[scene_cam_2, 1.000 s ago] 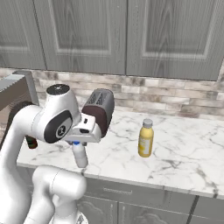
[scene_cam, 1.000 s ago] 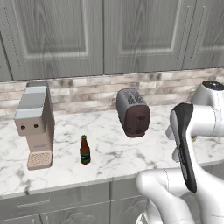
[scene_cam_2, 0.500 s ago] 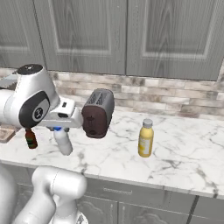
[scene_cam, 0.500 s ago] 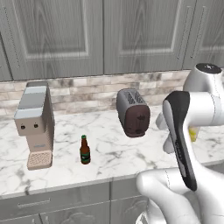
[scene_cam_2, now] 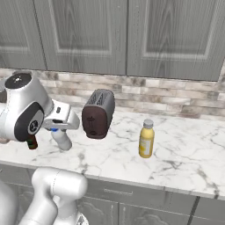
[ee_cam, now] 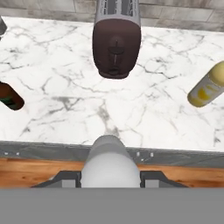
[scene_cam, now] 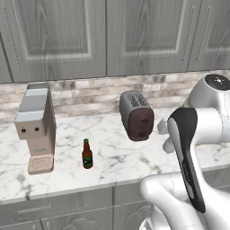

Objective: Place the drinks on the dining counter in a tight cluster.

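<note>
While end effector [ee_cam: 110, 175] clamps a pale bottle [ee_cam: 109, 162], toaster [ee_cam: 116, 41] ahead, beer bottle [scene_cam: 87, 154] left, juice bottle [scene_cam_2: 146, 139] right.

The white arm bends back over its base, hand raised and tipped downward. The tool [ee_cam: 110, 175] is clamped on the clear bottle [scene_cam_2: 61, 139], which hangs from it above the worktop's [ee_cam: 65, 113] front edge.
</note>
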